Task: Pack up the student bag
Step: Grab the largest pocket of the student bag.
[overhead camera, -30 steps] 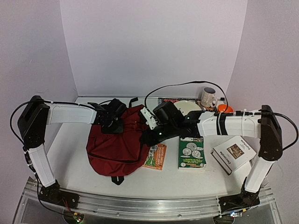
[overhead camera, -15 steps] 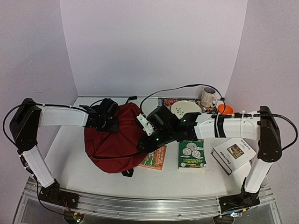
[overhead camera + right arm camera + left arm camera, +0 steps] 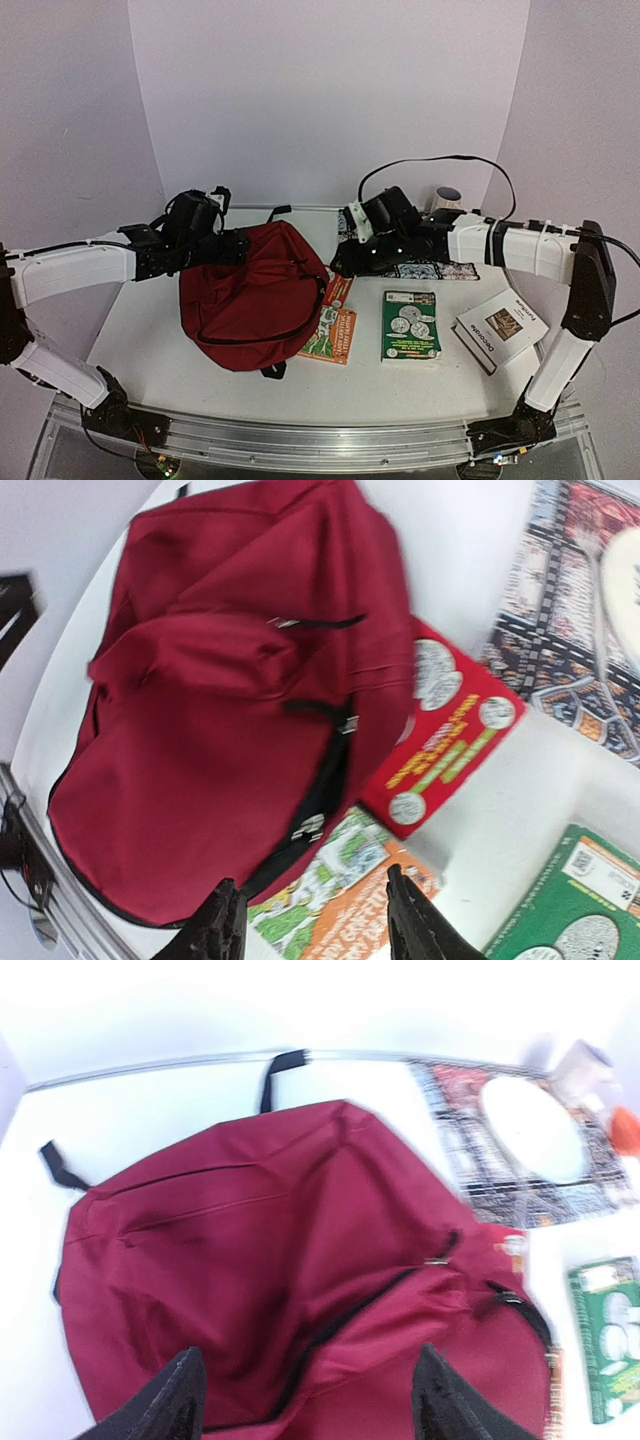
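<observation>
The student bag [image 3: 250,305], dark red with black straps, lies slumped on the white table left of centre. Its black zipper [image 3: 340,1325] runs partly open across the top, and it also shows in the right wrist view [image 3: 320,780]. My left gripper [image 3: 238,250] hovers over the bag's far left edge, its jaws open and empty [image 3: 315,1405]. My right gripper [image 3: 343,264] hangs above the bag's right side, open and empty [image 3: 315,925]. A red book [image 3: 450,730] pokes out from under the bag's right edge.
An orange and green book [image 3: 333,335] lies partly under the bag's right edge. A green book [image 3: 411,325] and a white book [image 3: 497,328] lie to the right. At the back is a patterned placemat [image 3: 445,270] with a white plate [image 3: 530,1130] and a mug [image 3: 447,197].
Both grippers have let go of the bag, opened and pulled up and back, the left leftward and the right rightward. The bag has sagged flat, and the red book now shows.
</observation>
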`<act>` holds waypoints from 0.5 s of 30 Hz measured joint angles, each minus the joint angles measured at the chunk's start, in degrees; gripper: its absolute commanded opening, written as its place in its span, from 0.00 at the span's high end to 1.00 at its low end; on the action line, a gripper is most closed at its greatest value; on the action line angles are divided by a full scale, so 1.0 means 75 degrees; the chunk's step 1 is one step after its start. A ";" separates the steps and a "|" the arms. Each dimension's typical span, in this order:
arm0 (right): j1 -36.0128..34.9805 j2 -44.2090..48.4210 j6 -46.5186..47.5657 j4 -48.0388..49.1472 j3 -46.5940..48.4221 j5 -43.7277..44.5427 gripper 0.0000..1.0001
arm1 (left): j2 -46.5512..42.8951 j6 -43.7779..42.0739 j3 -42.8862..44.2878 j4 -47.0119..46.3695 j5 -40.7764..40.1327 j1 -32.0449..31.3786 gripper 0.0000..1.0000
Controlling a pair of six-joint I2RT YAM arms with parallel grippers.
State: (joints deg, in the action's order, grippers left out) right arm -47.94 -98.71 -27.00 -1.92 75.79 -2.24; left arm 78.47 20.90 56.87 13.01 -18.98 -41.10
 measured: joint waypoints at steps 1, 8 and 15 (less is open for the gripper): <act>0.0134 -0.0025 -0.0065 0.0004 0.0002 -0.0030 0.48 | -0.0081 0.0006 -0.0024 -0.0010 0.0126 -0.0105 0.26; 0.0451 -0.0805 -0.0529 0.0093 0.0269 -0.0472 0.47 | -0.0100 0.0358 -0.0051 -0.0029 0.0970 -0.1114 0.26; 0.0508 -0.1691 -0.0983 0.0410 0.0303 -0.1192 0.48 | 0.0510 0.0611 -0.0051 -0.0223 0.1539 -0.2061 0.26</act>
State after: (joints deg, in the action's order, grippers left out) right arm -44.13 -111.39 -34.37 1.15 78.06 -11.18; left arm 82.29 25.48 56.49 11.33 -7.44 -56.56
